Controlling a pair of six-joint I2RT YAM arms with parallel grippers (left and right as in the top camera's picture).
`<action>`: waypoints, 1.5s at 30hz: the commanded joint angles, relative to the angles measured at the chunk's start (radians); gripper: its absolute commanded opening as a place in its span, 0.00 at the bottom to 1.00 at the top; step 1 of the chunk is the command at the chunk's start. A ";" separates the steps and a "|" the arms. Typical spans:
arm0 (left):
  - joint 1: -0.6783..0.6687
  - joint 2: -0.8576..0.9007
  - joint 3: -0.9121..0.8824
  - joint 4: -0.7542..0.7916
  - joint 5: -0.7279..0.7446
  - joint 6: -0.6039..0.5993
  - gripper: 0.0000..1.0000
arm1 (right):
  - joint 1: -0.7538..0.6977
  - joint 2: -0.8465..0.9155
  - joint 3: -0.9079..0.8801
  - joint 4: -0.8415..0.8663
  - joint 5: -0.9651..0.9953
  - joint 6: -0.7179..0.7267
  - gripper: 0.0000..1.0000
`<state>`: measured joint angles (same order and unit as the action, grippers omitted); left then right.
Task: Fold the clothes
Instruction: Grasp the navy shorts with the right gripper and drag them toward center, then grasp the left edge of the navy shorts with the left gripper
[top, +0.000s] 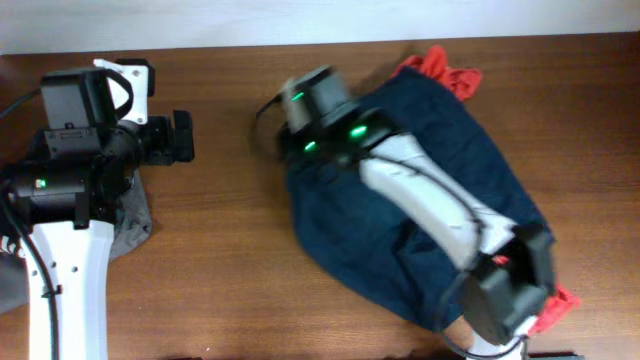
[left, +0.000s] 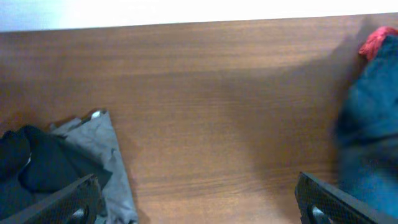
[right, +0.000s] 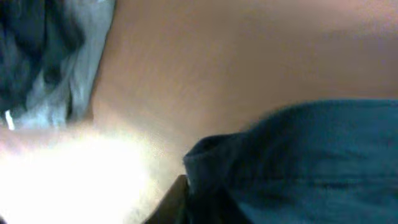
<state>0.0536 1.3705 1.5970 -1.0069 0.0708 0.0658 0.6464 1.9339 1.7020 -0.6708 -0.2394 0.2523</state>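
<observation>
My right pincer (top: 300, 108) sits at the left edge of the navy shorts (top: 460, 140), likely working a fold; whether it grips cloth I cannot tell. The shorts lie right of the desk's (top: 230, 250) middle, long axis slanting from far edge toward near right corner. My left pincer (top: 182, 135) hangs wide near the left edge.

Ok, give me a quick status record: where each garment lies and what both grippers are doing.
navy shorts: spread mostly flat, some wrinkles, centre-right of the table, right arm across it; no clean fold visible
red fabric: pokes out at the shorts' far edge, and again at their near right corner
grey garment: bunched at the table's left side, partly under the left arm
left gripper: open, over bare wood, holding nothing
right gripper: at the shorts' edge nearest the left arm; blurred, open or shut unclear
</observation>
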 joint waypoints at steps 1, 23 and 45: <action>0.013 -0.013 0.014 -0.007 -0.008 -0.009 0.99 | 0.058 0.003 0.001 0.006 -0.018 -0.062 0.26; -0.164 0.383 0.006 0.023 0.264 0.149 0.99 | -0.653 -0.100 0.000 -0.349 -0.003 0.024 0.78; -0.215 0.799 0.006 0.060 0.134 0.152 0.42 | -0.778 -0.082 0.000 -0.408 -0.042 -0.058 0.82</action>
<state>-0.1616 2.1685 1.5970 -0.9493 0.1947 0.2081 -0.1287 1.8572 1.6989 -1.0775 -0.2684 0.2054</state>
